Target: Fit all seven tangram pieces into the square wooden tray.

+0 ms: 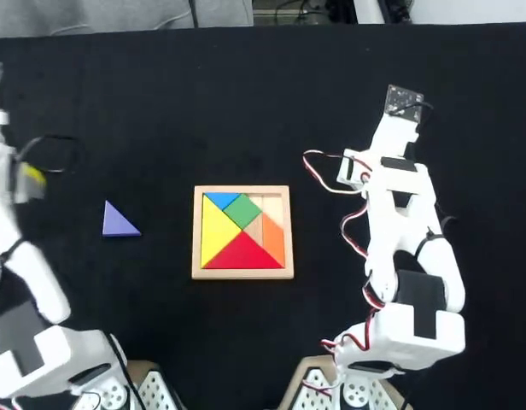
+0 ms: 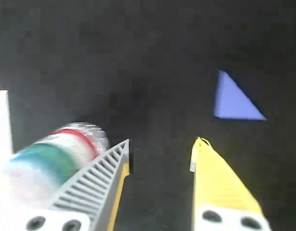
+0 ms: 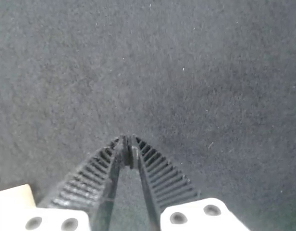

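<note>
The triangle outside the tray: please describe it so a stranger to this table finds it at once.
On the black table, find the square wooden tray of coloured pieces. Apart from it, toward the left arm, one small triangle lies alone. It is violet, and the only piece outside the tray.

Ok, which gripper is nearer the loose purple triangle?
Left. The left gripper hangs open close beside the purple triangle; the right gripper is shut over bare cloth on the other side of the tray.

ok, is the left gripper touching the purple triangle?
Apart. The left wrist view shows a plain gap between the open left gripper and the purple triangle.
</note>
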You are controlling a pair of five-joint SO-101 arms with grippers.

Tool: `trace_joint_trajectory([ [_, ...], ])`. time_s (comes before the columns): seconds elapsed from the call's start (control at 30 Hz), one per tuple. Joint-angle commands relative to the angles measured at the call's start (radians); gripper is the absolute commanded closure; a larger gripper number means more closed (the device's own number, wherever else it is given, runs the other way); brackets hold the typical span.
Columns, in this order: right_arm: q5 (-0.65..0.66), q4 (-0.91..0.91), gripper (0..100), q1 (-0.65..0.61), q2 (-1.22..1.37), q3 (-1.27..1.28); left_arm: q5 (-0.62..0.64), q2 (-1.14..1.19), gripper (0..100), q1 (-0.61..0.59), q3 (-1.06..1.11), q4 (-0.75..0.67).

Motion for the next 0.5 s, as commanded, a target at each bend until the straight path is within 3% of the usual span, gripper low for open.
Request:
trace_joint_trajectory([
  [0.0, -0.005, -0.020, 98.7, -0.012, -0.058, -0.012, 0.127, 0.028, 79, 0.151, 0.191, -0.021],
  [0.2, -0.005, -0.020, 98.7, -0.012, -0.058, -0.010, 0.328, 0.184, 79, 0.191, 0.377, -0.249],
  [0.33, -0.005, -0.020, 98.7, -0.012, -0.058, -0.010, 0.348, 0.187, 79, 0.191, 0.390, -0.252],
  [0.47, -0.003, -0.020, 98.7, -0.012, -0.058, -0.012, 0.476, 0.196, 79, 0.180, 0.390, -0.259],
])
